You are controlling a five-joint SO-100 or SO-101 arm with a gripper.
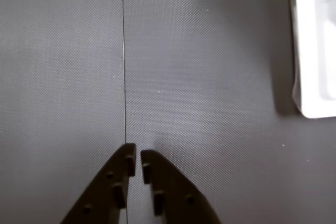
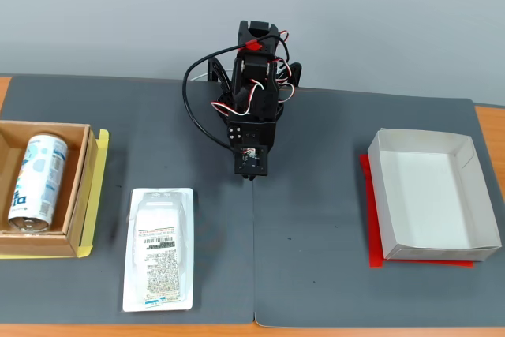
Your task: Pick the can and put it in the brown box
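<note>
The can [image 2: 33,182], white with light-blue print, lies on its side inside the brown box [image 2: 85,187] at the left edge of the fixed view, over a yellow sheet. My gripper [image 2: 251,174] hangs near the middle of the dark mat, well to the right of the box and pointing down at the mat. In the wrist view the gripper [image 1: 137,153] is shut with nothing between its dark fingers [image 1: 118,177], just above a seam in the mat. Neither the can nor the brown box appears in the wrist view.
A flat white blister pack [image 2: 158,249] with a barcode label lies left of the gripper; its edge [image 1: 315,45] shows in the wrist view. A white shallow box [image 2: 432,195] over a red sheet sits at the right. The arm's cables [image 2: 193,108] loop behind.
</note>
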